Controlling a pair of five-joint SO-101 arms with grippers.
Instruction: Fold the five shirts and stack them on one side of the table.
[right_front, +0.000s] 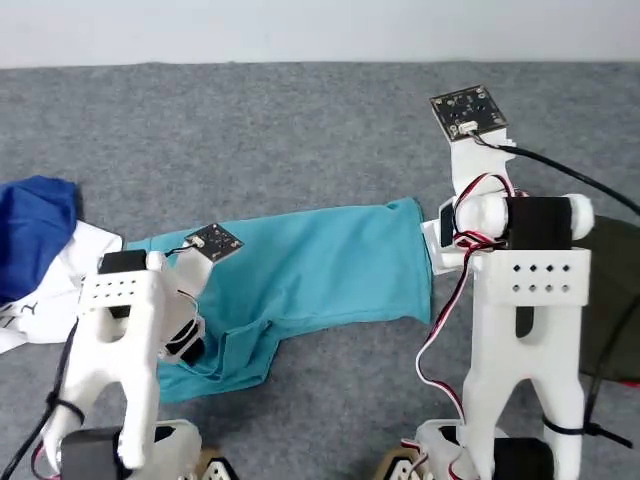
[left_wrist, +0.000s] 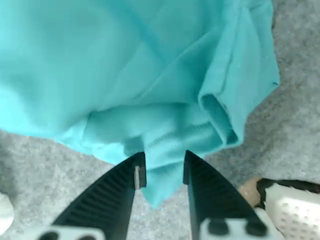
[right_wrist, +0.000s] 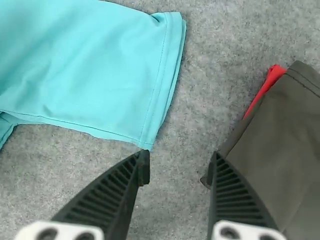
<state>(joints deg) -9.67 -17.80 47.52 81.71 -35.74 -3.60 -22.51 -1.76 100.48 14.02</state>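
A teal shirt (right_front: 310, 270) lies stretched across the middle of the grey table, folded lengthwise. My left gripper (left_wrist: 164, 172) is at its near-left end (right_front: 190, 345), half open at a bunched fold of the teal shirt (left_wrist: 125, 65), whose fabric fills the gap between the jaws. My right gripper (right_wrist: 177, 172) stands open just off the hem corner at the other end of the teal shirt (right_wrist: 85, 65), over bare table, with nothing between its fingers. A dark olive shirt (right_wrist: 280, 135) lies close beside one of its fingers.
A blue shirt (right_front: 35, 230) lies on a white shirt (right_front: 60, 290) at the table's left edge. At the right edge, the olive shirt (right_front: 610, 300) covers a red one (right_wrist: 267, 82). Grey table (right_front: 300, 130) stretches bare behind the teal shirt.
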